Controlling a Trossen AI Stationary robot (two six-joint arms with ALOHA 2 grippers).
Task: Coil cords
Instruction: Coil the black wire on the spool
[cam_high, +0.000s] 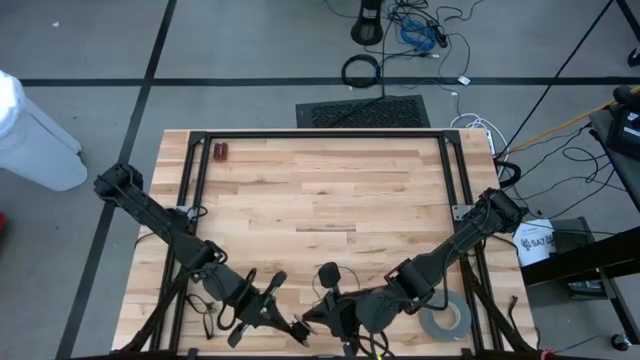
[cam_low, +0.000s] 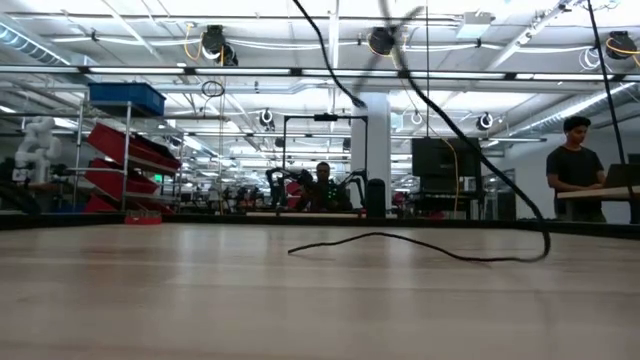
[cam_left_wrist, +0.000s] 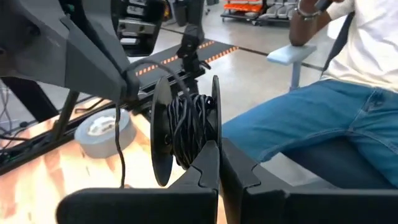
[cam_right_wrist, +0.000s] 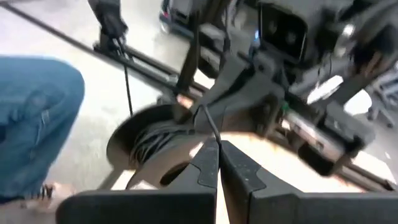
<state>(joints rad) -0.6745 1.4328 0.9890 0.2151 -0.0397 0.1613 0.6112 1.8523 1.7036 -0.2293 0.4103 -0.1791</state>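
One thin black cord (cam_left_wrist: 189, 124) is being handled at the near edge of the pale wooden table (cam_high: 320, 190), between the two arms. Most of it is sitting wound on a black flanged plastic spool (cam_left_wrist: 163, 134); a loose tail (cam_low: 420, 243) is trailing flat across the table top. Both grippers are meeting there. The left gripper (cam_left_wrist: 219, 163) is showing its fingers pressed together with the tips against the spool's flange; whether it is actually pinching the flange cannot be told. The right gripper (cam_right_wrist: 217, 163) is also fully closed, its tips pinching a strand of the cord just beside the spool.

Judging by its slack curve, the cord is probably light, limp and springy, so loose turns are likely to slip off unless kept under tension. The best hold appears to be on the free strand close to the spool, with the other gripper steadying the flange.

Count: one cord, one spool, one grey tape roll (cam_high: 445, 320) lying on the table beside the right arm, two grippers.
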